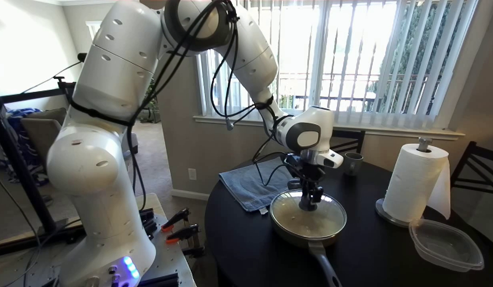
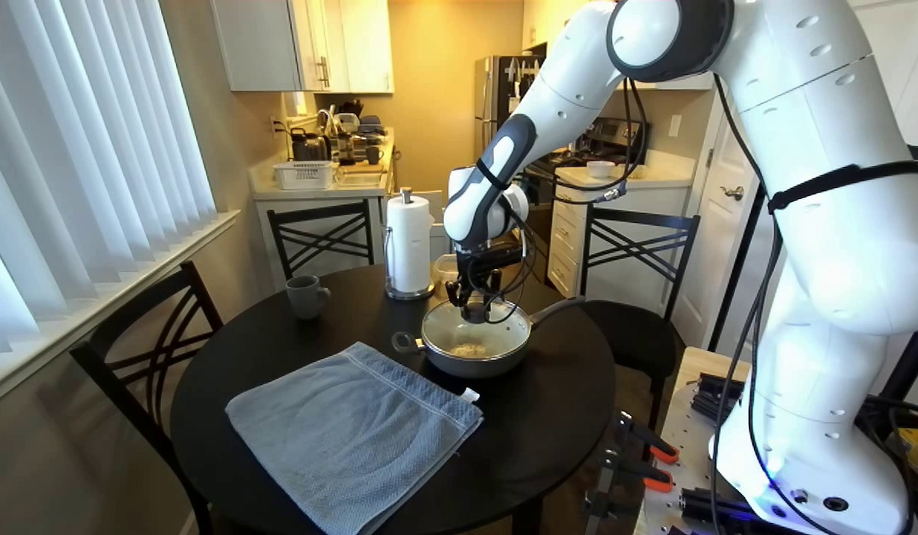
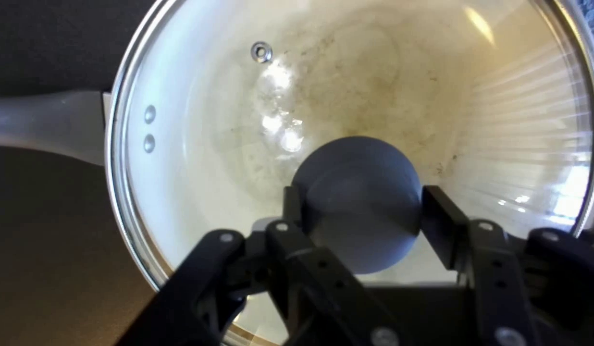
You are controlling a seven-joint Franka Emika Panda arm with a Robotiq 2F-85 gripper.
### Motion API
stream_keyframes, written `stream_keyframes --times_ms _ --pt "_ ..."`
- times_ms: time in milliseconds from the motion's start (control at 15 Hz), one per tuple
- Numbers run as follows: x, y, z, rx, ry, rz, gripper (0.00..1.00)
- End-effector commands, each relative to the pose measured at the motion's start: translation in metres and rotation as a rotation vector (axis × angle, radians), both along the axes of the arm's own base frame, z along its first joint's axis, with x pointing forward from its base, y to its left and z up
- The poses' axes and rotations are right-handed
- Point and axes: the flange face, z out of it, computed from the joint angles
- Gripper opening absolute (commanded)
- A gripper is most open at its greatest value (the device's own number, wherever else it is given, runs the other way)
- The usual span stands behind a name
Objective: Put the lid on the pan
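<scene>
The clear glass lid (image 1: pixel 302 221) lies over the round pan (image 1: pixel 292 239), with its metal rim lined up with the pan's rim in both exterior views. The pan's pale inside shows through the glass in the wrist view, where the lid (image 3: pixel 398 96) fills most of the picture. The pan's long dark handle (image 3: pixel 47 126) points left there. My gripper (image 3: pixel 362 197) is around the lid's dark round knob (image 3: pixel 362 163), a finger against each side. In both exterior views the gripper (image 1: pixel 311 196) points down at the lid's middle. It also shows there from across the table (image 2: pixel 474 293).
A folded blue-grey towel (image 2: pixel 355 431) lies close to the pan's small loop handle (image 2: pixel 405 342). A paper towel roll (image 1: pixel 416 181), a clear plastic container (image 1: pixel 446 245) and a grey mug (image 2: pixel 307 297) stand on the round black table (image 2: pixel 548 431). Chairs surround it.
</scene>
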Motion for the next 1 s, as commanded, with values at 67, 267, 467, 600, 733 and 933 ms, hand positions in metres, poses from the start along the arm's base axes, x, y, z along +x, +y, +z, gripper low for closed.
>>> stream_keyframes --times_ms 67,267,467,600,733,933 --pt "0.001 0.01 0.007 0.051 -0.031 0.007 0.99" --pt "-0.005 0.015 0.017 0.087 -0.037 0.018 1.0" --pt "-0.011 0.017 0.029 0.078 -0.025 0.035 1.0" --pt "-0.015 0.019 0.04 0.072 -0.024 0.037 1.0" --pt "0.001 0.016 0.027 0.058 -0.036 0.015 1.0" --pt "0.001 0.015 0.024 0.057 -0.032 0.014 1.0"
